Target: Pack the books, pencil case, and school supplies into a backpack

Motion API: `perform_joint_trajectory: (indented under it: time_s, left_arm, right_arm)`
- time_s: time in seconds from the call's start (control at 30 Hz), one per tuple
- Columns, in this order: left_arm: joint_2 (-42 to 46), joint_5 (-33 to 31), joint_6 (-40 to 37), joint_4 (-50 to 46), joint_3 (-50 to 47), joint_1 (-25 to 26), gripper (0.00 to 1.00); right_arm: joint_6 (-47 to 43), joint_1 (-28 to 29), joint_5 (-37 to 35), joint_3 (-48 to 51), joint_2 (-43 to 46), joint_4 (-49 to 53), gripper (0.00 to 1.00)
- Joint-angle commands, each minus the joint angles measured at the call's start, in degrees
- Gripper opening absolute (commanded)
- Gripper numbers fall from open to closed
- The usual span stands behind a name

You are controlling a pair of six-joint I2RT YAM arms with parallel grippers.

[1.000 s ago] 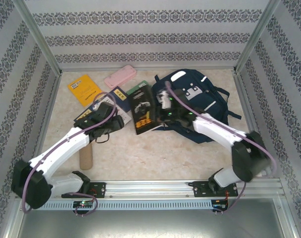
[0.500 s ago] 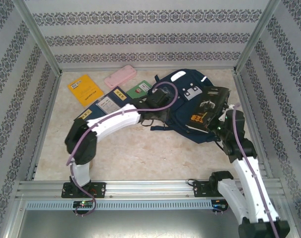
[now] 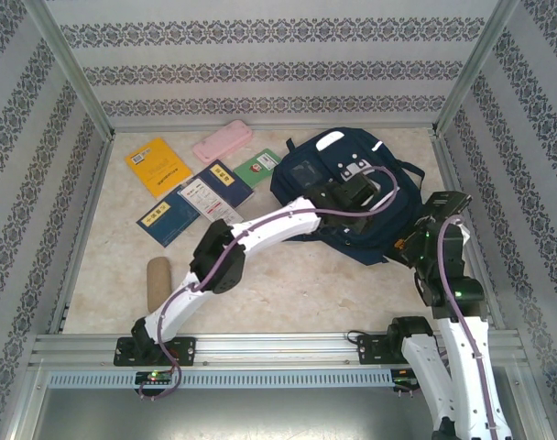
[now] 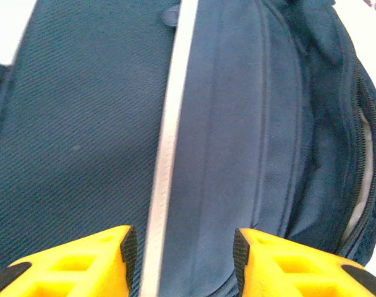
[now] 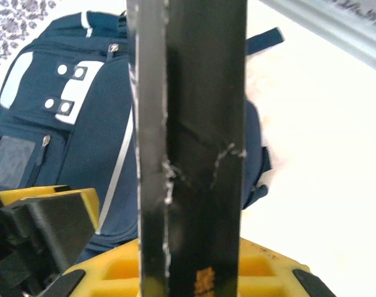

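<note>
Patterned wallpaper closes in a pale stone-look table [image 3: 288, 284], with the backpack [image 3: 306, 179] lying flat toward the far right. The left gripper [image 4: 182, 253] hangs just over its front panel with jaws parted and nothing visibly pinched; a white stripe [image 4: 166, 154] runs between them and the unzipped mouth [image 4: 361, 161] gapes only narrowly at one side. Just right of the backpack, the right gripper [image 5: 188, 272] is clamped on the black book [image 5: 188, 124], held edge-on above the bag's lower corner. The main risk, as I judge it, is that the mouth is too slack and narrow: a book corner could catch the zipper edge or a fold and shove the whole backpack instead of sliding in. The left arm, stretched across the backpack, also lies close to the book's likely path, so the two arms could collide. Left of the backpack, well apart from both grippers, wait the green book [image 3: 256, 168], two navy books [image 3: 169, 218], the yellow-orange book [image 3: 155, 165], the pink pencil case [image 3: 222, 142], and, nearer the arm bases, the tan piece [image 3: 158, 282].
</note>
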State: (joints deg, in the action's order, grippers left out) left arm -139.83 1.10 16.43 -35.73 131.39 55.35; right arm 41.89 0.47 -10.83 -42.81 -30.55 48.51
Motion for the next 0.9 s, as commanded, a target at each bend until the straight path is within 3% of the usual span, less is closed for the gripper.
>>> perform_joint_trajectory:
  time_s: [0.0,0.37,0.67,0.7,0.77,0.83,0.87]
  left_arm:
    - [-3.48,-0.24,-4.92,-3.47,5.72,1.55,0.48]
    - [-11.44,-6.82,-10.36,0.04,10.09,3.09,0.59]
    - [-12.58,-10.05,-14.22,-0.14,10.56,3.86,0.64]
    - [-12.81,-11.75,-14.92,0.29,10.55,4.06,0.61]
    - [-13.26,-13.51,-15.44,0.28,10.53,4.19,0.44]
    - [-12.94,-14.97,-15.47,-0.67,10.51,4.15,0.1]
    - [-12.51,-15.88,-15.08,-0.9,10.52,4.15,0.0]
  right_arm:
    - [-0.79,-0.47,-5.22,-2.54,1.45,-0.27,0.0]
    - [-1.02,-0.47,-2.01,-1.6,1.28,-0.18,0.0]
    - [-1.15,-0.49,-0.87,-2.31,1.29,0.97,0.0]
    - [-1.03,-0.47,-0.63,-2.2,1.28,0.96,0.0]
    - [-0.75,-0.54,0.11,-1.89,1.11,0.62,0.0]
    - [-0.9,-0.47,1.49,-1.55,0.9,-0.22,0.0]
    - [-1.24,-0.48,2.3,-1.46,0.61,-0.64,0.0]
